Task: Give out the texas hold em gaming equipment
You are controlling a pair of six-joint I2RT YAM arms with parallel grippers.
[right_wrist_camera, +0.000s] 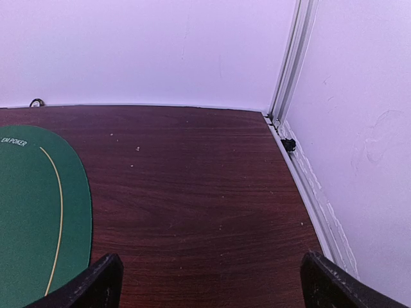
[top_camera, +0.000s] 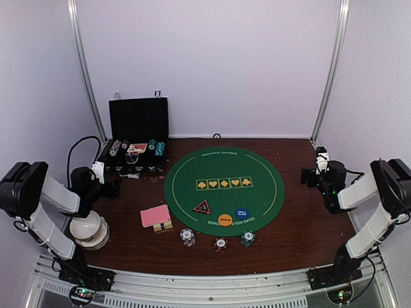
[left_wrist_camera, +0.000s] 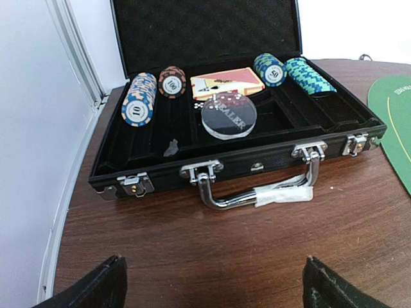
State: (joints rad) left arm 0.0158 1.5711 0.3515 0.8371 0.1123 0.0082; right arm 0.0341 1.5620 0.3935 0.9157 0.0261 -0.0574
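Note:
A round green poker mat (top_camera: 224,181) lies mid-table. On its near part sit a red triangle marker (top_camera: 201,207), an orange disc (top_camera: 225,220) and a blue disc (top_camera: 241,212). Pink-backed cards (top_camera: 155,215) lie left of the mat. White (top_camera: 187,237), red (top_camera: 220,244) and teal (top_camera: 248,239) chip stacks stand near the front. The open black case (left_wrist_camera: 237,138) holds more chips (left_wrist_camera: 140,97) and a clear dealer button (left_wrist_camera: 228,115). My left gripper (left_wrist_camera: 212,285) is open and empty, before the case handle. My right gripper (right_wrist_camera: 209,282) is open and empty over bare wood, right of the mat.
A small patterned card box (top_camera: 163,226) lies under the pink cards. A white bowl-like object (top_camera: 89,230) sits by the left arm. Enclosure walls and a metal rail (right_wrist_camera: 308,186) bound the table on the right. The case's handle (left_wrist_camera: 257,196) points toward my left gripper.

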